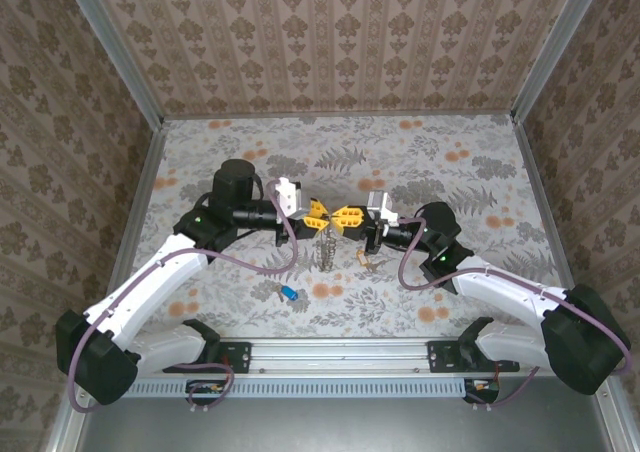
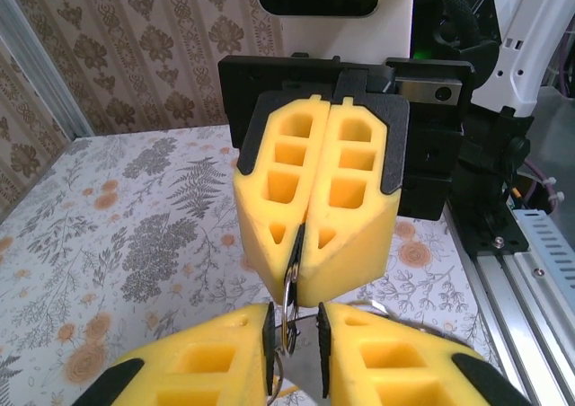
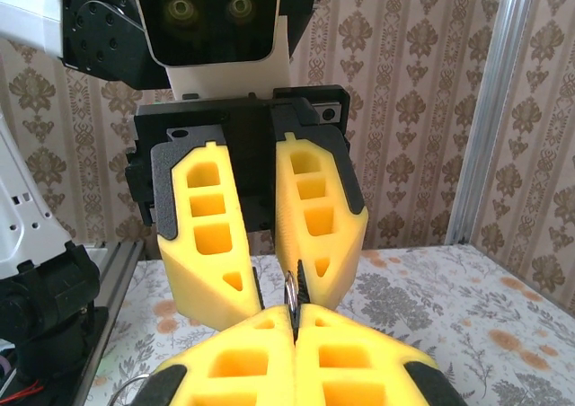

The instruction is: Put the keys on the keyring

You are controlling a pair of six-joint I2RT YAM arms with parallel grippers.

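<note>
Top: the left gripper [image 1: 318, 215] and right gripper [image 1: 349, 217] met tip to tip. The keyring [image 1: 328, 252] dangled between them, and the blue key [image 1: 290, 294] lay on the table [image 1: 455, 314].
Left wrist: the left fingers [image 2: 207, 361] flanked the keyring, slightly apart; I cannot tell if they gripped it.
Right wrist: the right gripper pinched the keyring.

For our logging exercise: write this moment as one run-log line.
right gripper: shut on keyring | left gripper: jaws slightly apart around keyring | blue key: lying on table
</note>
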